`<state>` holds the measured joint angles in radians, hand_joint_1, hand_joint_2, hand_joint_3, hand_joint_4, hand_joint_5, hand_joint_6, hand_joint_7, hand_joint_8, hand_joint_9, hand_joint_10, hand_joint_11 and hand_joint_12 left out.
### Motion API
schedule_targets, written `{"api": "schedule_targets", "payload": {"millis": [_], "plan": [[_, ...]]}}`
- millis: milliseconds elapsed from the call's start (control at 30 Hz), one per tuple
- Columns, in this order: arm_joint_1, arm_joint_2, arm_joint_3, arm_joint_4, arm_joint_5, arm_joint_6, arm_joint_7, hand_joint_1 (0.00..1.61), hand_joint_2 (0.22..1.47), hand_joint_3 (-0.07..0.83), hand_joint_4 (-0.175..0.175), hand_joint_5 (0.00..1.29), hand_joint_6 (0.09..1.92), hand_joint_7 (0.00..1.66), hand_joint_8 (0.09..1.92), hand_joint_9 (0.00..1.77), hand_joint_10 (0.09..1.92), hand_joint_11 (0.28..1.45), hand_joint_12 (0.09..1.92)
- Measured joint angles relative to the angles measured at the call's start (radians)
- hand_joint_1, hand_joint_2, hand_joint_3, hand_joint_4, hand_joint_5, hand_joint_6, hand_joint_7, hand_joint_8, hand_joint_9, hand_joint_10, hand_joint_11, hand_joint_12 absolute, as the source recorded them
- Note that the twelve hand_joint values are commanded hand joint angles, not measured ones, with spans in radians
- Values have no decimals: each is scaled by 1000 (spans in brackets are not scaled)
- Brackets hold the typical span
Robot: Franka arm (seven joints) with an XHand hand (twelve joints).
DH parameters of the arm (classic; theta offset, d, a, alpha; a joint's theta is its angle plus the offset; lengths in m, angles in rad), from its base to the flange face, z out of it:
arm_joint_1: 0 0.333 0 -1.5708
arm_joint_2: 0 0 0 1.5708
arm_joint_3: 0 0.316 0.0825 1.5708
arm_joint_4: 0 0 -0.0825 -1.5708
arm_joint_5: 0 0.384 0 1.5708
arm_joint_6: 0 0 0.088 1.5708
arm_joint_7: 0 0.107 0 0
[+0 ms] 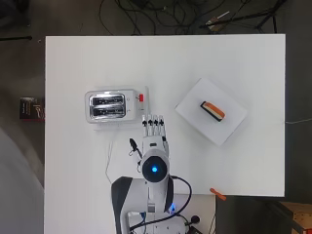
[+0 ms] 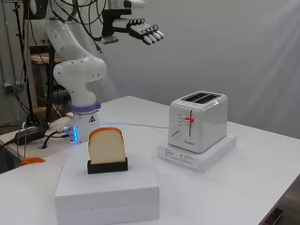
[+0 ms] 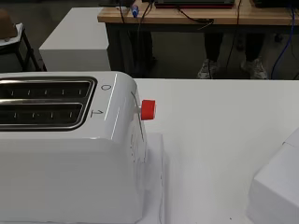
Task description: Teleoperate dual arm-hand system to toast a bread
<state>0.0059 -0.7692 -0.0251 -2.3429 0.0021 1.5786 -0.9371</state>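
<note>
Hand (image 2: 140,29): fingers straight, holding nothing, high above the surface (image 1: 78,63).
Bread (image 1: 213,110): upright in its holder on a white box (image 1: 192,105), off to the hand's right, well apart.
Toaster (image 1: 108,106): nearer, left, slots empty.

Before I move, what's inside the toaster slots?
Both slots of the toaster look empty: only the wire guides show in the wrist view. The slot bottoms are hidden. The bread stands in its black holder on the white box.
</note>
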Motion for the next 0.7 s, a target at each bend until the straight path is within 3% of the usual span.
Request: {"api": "schedule_targets", "payload": {"millis": [167,400,700], "plan": [[-5,66,-155,62,-20,-32,-167,247,1247,19,-81,193,87,251,87,323,87,363,87],[-15,214,-335,168,-66,-79,-105,187,1300,18,-61,197,87,231,87,277,87,362,87],[-60,625,-561,355,-120,-86,-311,181,1332,7,-64,228,87,268,87,330,87,392,87]]}}
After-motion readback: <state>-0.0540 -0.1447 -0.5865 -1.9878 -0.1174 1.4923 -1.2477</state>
